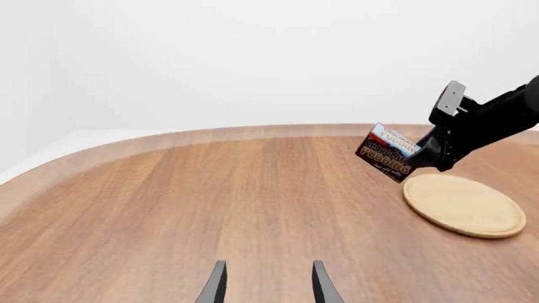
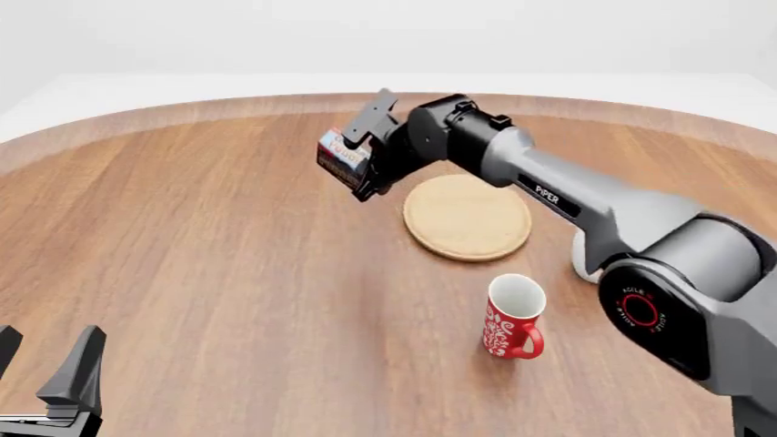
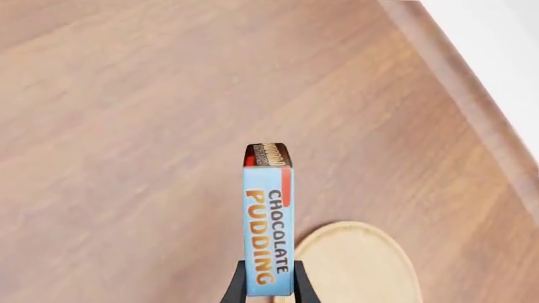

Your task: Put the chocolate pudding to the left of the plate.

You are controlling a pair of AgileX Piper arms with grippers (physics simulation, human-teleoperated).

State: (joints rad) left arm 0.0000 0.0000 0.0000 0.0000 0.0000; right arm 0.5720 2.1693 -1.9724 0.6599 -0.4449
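Right gripper (image 2: pixel 364 173) is clamping the chocolate pudding (image 2: pixel 341 155) aloft, upper-centre, just left of the plate (image 2: pixel 468 218); lower gently, keep level. Left gripper (image 1: pixel 267 284) is idling, jaws apart.

The right arm (image 2: pixel 570 196) has a silver-grey link lettered "PIPER" in black, black joints, and a round black cap ringed in red at its base. Behind the right gripper (image 2: pixel 360 182) lies bare wooden table. The left gripper (image 1: pixel 267 284) has thin black fingers.
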